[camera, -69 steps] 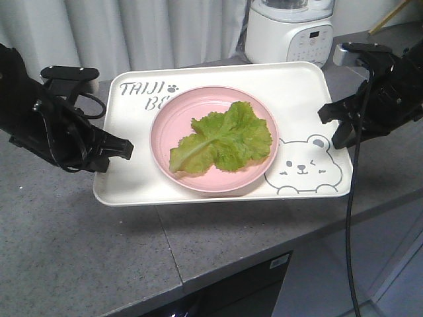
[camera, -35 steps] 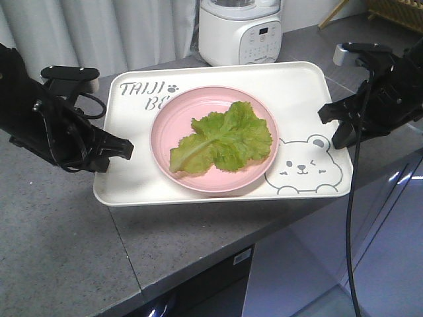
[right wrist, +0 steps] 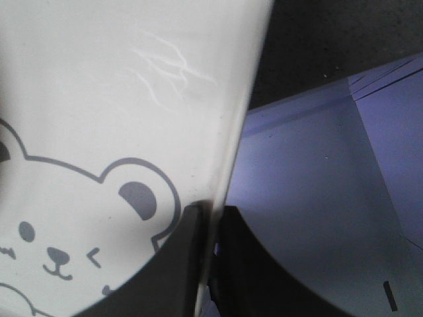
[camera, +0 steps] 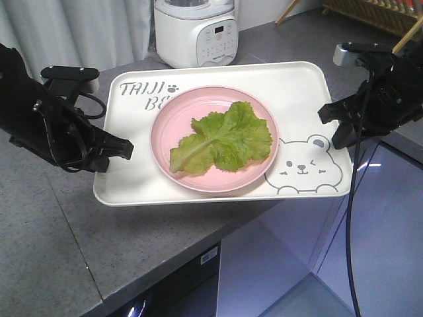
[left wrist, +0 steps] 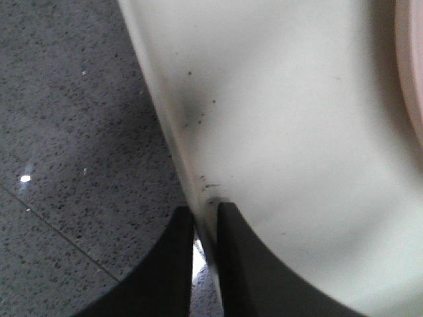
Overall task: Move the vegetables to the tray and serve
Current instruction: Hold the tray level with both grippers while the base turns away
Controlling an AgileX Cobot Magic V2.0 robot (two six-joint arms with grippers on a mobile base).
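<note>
The vegetables [camera: 221,140], crinkled green lettuce leaves, lie on a round pink plate [camera: 173,123] in the middle of the cream-white tray [camera: 297,89]. Both arms hold the tray up over the grey counter [camera: 46,238]. My left gripper [camera: 123,149] is shut on the tray's left rim [left wrist: 173,142], one finger inside and one outside. My right gripper [camera: 328,113] is shut on the tray's right rim [right wrist: 243,119], beside the bear drawing [right wrist: 79,224]. The tray's right part hangs past the counter's edge.
A white kitchen appliance [camera: 195,30] stands on the counter behind the tray. A wooden rack [camera: 377,13] sits at the far right. Below the tray's right half there is pale floor [camera: 317,264] and the cabinet front [camera: 178,290].
The whole background has slid left and down behind the tray: the appliance moved leftward and more floor shows at the right. Grippers, tray and lettuce keep the same place in view.
</note>
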